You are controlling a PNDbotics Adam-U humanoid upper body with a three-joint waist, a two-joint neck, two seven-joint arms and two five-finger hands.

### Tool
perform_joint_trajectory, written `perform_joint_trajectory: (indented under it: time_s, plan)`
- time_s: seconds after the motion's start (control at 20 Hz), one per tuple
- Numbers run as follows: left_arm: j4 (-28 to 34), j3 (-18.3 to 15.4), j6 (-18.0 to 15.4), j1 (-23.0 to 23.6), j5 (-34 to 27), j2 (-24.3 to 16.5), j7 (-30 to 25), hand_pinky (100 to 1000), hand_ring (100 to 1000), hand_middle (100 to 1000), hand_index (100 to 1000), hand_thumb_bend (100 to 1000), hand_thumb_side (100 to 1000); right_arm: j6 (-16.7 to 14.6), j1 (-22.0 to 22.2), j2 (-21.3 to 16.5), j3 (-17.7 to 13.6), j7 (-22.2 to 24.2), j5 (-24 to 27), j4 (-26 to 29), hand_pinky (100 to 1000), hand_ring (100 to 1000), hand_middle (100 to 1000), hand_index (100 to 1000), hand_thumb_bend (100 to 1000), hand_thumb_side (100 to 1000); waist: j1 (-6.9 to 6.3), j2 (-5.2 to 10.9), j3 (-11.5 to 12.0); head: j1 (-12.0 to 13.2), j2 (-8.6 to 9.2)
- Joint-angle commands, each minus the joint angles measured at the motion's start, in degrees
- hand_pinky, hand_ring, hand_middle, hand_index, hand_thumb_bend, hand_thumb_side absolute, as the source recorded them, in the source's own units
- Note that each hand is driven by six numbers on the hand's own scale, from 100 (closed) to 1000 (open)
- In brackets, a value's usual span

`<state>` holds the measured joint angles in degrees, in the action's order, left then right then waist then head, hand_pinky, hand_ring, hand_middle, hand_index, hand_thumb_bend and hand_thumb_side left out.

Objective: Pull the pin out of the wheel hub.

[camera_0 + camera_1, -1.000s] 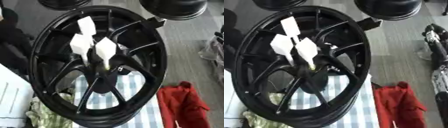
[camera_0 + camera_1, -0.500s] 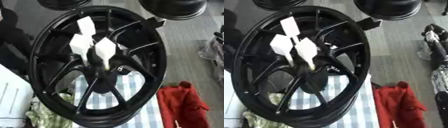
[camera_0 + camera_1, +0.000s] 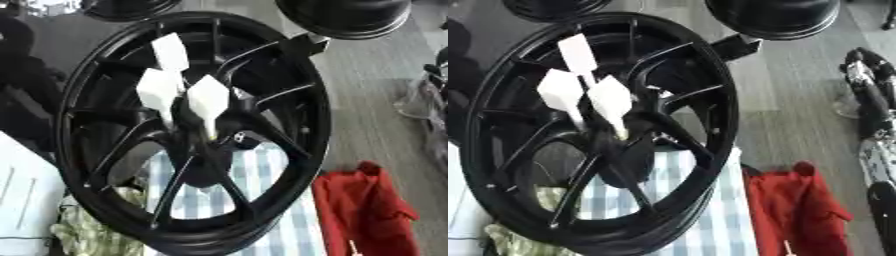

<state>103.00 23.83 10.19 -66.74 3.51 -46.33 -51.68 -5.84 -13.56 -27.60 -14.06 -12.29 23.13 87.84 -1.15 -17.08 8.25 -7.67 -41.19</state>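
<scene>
A large black wheel [image 3: 302,105] stands tilted, filling the middle of both views. Three pins with white paddle-shaped tops stick up out of its hub [image 3: 206,155]: one far [image 3: 171,51], one left [image 3: 159,90], one right [image 3: 208,97]. Their thin stems run down together into the hub's centre. No hand touches the wheel or the pins. At the right edge of the right eye view a black and silver arm [image 3: 870,100] of mine hangs clear of the wheel; its hand cannot be made out. Part of my left hand shows at the top left edge of the left eye view.
Beneath the wheel lie a blue and white checked cloth [image 3: 262,200], a red cloth [image 3: 367,210] to the right and a green patterned rag [image 3: 87,235] at lower left. A white sheet [image 3: 22,200] is at the left. Two more black wheels [image 3: 350,17] [image 3: 131,6] stand behind.
</scene>
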Motion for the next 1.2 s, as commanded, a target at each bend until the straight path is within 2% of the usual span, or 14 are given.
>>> perform_joint_trajectory:
  time_s: [0.05,0.25,0.65,0.75,1.0,1.2]
  plan:
    - [1.2,1.4,0.4,-1.5,-0.4,-0.7,-0.3,791,758,714,844,100,616,0.1,-0.4,-2.3,-0.2,0.1,-0.4,0.7,942,794,859,814,218,410,0.01,1.16,-0.1,-0.1,0.57]
    - [2.0,4.3,1.9,-2.4,-0.2,-0.2,-0.3,789,757,714,855,111,614,0.1,-0.4,-2.3,-0.1,0.2,-0.4,0.7,942,794,859,814,219,411,0.00,1.15,-0.1,-0.2,0.48]
    - [1.4,6.7,3.8,-3.6,0.3,1.1,-0.3,794,767,727,861,147,564,0.3,-0.4,-2.2,0.2,0.3,-0.6,0.6,943,793,859,814,220,412,0.05,1.06,-0.2,-0.2,0.12]
    - [1.1,7.8,3.4,-3.7,0.1,1.1,-0.3,799,772,727,841,175,508,0.3,-0.4,-2.2,0.2,0.3,-0.6,0.6,943,793,859,814,220,413,0.01,1.07,-0.2,-0.2,0.12]
    - [1.1,9.0,0.9,-3.4,0.5,0.7,-0.3,791,738,675,800,282,527,0.4,-0.4,-2.3,0.4,0.5,-0.7,0.6,943,793,858,814,203,424,-0.04,1.06,-0.2,-0.3,-0.02]
    - [1.1,9.2,-0.8,-3.0,2.0,0.4,-0.3,785,699,627,778,315,525,0.4,-0.4,-2.3,0.4,0.4,-0.7,0.7,943,792,858,815,194,429,-0.05,1.00,-0.2,-0.4,0.02]
